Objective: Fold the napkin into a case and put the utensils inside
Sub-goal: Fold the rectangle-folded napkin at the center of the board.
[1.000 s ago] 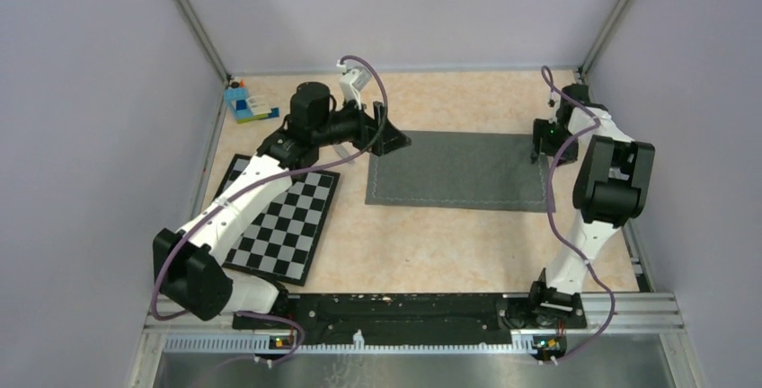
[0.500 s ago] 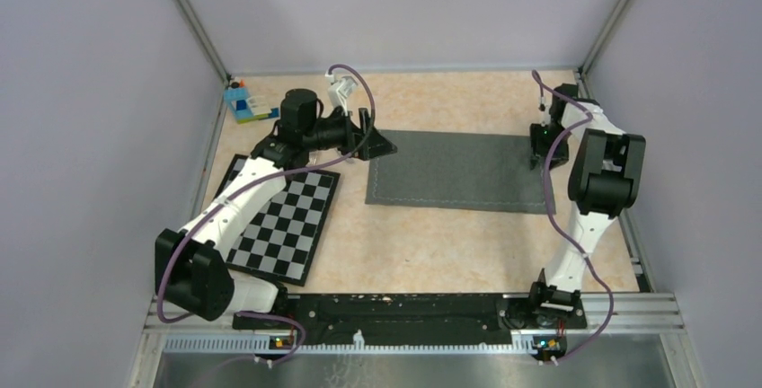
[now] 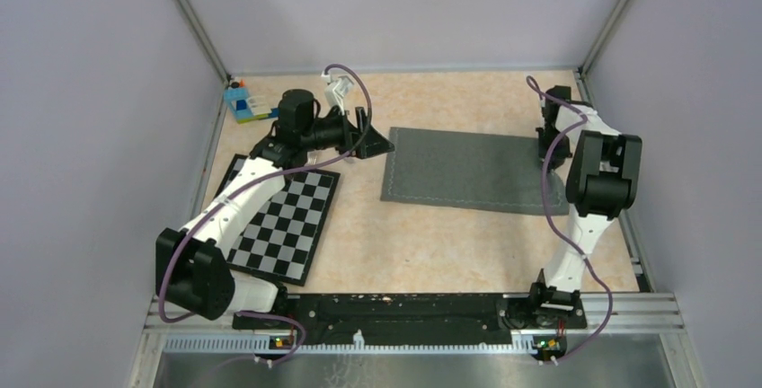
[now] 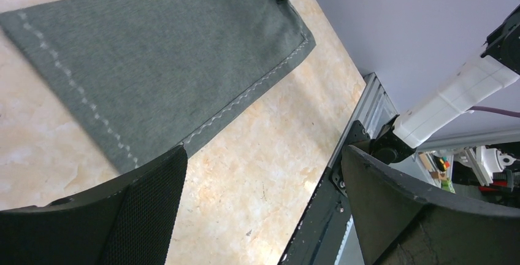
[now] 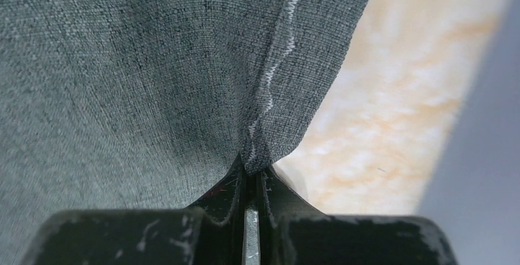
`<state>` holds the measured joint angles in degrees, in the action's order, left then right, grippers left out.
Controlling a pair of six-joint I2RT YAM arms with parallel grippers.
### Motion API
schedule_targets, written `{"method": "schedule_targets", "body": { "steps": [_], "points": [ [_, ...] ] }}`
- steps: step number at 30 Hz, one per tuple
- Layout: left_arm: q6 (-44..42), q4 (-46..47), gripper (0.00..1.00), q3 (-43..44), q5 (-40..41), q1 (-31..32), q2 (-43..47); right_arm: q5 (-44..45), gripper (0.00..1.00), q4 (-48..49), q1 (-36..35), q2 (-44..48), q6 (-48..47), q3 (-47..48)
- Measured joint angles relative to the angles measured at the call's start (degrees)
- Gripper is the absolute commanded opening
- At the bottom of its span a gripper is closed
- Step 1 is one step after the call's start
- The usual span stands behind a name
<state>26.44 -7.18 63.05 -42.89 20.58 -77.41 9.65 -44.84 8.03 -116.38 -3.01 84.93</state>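
The dark grey napkin (image 3: 472,170) lies flat as a wide rectangle in the middle of the table, its stitched hem showing in the left wrist view on the napkin (image 4: 165,56). My right gripper (image 3: 546,141) is at its far right edge. In the right wrist view that gripper (image 5: 252,170) is shut on a pinched-up fold of the hem of the napkin (image 5: 122,62). My left gripper (image 3: 376,141) hovers open just off the napkin's far left corner, with nothing between its jaws (image 4: 263,154). The utensils are partly hidden under the left gripper and wrist.
A black-and-white checkered mat (image 3: 283,222) lies at the near left under the left arm. A blue toy-brick block (image 3: 243,103) sits in the far left corner. Walls close in three sides, and a black rail (image 3: 404,307) runs along the near edge.
My right gripper has shut on the napkin's right edge, and the napkin has slid a little to the right. The left gripper drew back slightly to the left and stays open.
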Motion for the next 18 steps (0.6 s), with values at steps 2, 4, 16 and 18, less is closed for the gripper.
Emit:
{"method": "schedule_targets", "body": {
  "steps": [2,4,16,18],
  "points": [
    [0.24,0.33,0.99,-0.28,-0.07,-0.22,0.0,6.95,0.0,1.38,0.13,0.72,-0.42,-1.9],
    [0.44,0.42,0.99,-0.57,-0.11,-0.37,0.0,13.16,0.0,2.47,0.33,1.22,-0.96,-3.91],
    [0.7,0.74,0.99,-0.94,-0.2,-1.2,-1.64,39.12,0.0,4.87,-6.99,5.11,-2.73,-6.36],
    [0.7,0.76,0.99,-0.94,-0.2,-1.36,-1.64,39.28,0.0,2.97,-11.82,5.01,-1.51,-6.03]
  ]
}}
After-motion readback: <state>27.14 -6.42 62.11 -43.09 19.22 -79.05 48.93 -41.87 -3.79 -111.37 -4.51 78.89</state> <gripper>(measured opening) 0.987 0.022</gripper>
